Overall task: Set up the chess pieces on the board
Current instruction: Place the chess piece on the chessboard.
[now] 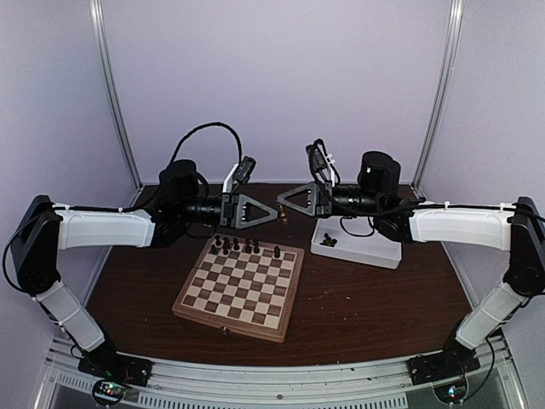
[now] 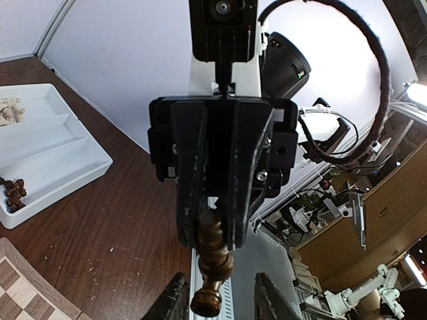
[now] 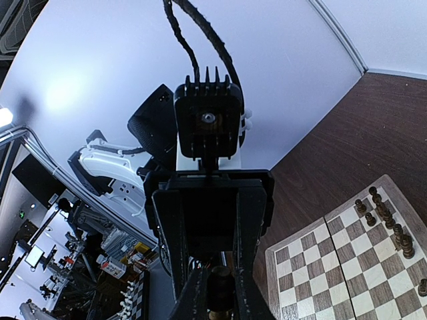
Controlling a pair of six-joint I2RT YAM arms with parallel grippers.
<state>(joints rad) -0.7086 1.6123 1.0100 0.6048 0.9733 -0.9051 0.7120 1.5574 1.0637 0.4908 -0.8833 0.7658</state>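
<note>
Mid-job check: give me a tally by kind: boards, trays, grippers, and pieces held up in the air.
Board: 1
White tray: 1
Grippers: 2 (left gripper, right gripper)
Dark piece held in the air: 1
Total: 5

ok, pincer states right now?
Left pincer: open, fingers either side of the dark chess piece, not touching.
Right pincer: shut on that piece.

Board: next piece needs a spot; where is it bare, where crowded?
Bare: near and middle rows of the board, and the table right of it, in front of the white tray. Crowded: the board's far edge, lined with dark pieces.
</note>
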